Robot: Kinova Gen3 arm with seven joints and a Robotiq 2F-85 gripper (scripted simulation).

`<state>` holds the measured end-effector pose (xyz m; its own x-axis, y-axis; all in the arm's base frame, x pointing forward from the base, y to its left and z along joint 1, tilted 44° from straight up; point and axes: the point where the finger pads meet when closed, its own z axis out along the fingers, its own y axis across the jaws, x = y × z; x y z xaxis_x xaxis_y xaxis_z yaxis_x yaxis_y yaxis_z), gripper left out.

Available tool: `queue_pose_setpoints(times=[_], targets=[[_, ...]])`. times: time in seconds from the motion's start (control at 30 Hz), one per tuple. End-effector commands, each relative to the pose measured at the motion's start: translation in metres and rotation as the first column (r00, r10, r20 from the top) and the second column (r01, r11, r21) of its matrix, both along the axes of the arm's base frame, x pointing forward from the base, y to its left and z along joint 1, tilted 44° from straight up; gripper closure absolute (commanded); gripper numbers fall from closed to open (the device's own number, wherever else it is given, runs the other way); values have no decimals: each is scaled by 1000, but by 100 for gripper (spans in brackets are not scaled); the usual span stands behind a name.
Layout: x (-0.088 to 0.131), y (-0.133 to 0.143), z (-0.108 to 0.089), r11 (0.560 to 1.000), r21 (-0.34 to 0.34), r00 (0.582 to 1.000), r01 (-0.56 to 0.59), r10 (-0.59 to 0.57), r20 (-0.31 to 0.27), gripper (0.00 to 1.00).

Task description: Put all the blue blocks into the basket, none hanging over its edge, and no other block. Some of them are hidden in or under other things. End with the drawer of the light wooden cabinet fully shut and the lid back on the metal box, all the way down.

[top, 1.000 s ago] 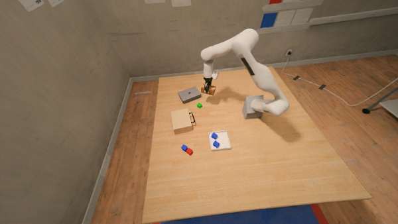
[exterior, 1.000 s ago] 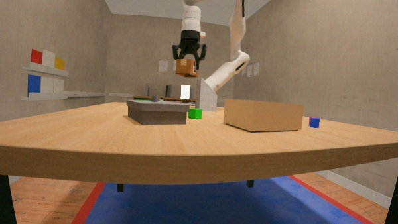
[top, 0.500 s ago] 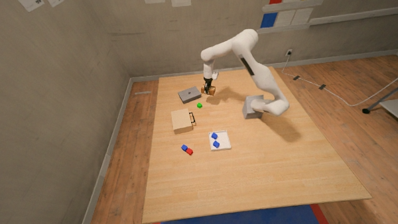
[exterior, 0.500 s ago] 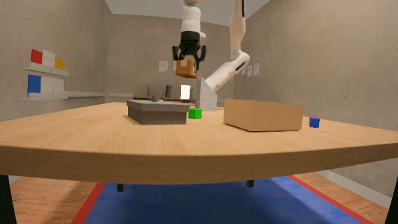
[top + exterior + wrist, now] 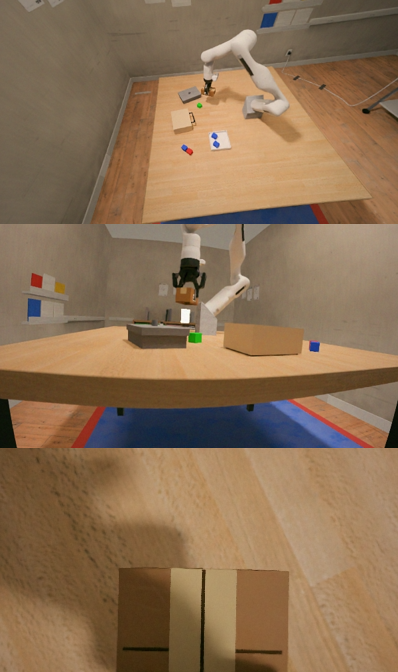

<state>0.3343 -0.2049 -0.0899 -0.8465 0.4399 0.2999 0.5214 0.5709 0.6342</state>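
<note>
My gripper (image 5: 207,89) is shut on a small brown cardboard box (image 5: 210,91) with a pale tape strip and holds it well above the table, just right of the grey metal box (image 5: 189,94). In the exterior view the gripper (image 5: 189,287) and the cardboard box (image 5: 186,296) hang above the metal box (image 5: 157,335), whose lid is on. The cardboard box fills the lower wrist view (image 5: 203,620). The white basket (image 5: 219,140) holds two blue blocks (image 5: 215,139). Another blue block (image 5: 184,147) touches a red block (image 5: 189,151) on the table. The light wooden cabinet (image 5: 182,120) looks shut.
A green block (image 5: 199,105) lies between the metal box and the cabinet; it also shows in the exterior view (image 5: 195,337). The arm's grey base (image 5: 252,106) stands at the right of the table. The cabinet's black handle (image 5: 192,118) faces the arm's base.
</note>
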Motion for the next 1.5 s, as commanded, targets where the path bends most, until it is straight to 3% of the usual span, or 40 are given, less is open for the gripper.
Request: queue_pose_setpoints(times=[0.0, 1.47], targets=[[1, 1, -2, 1000, -2, 1000, 1, -1, 1, 33], [10, 56, -60, 1000, -2, 1000, 1, -1, 1, 33]])
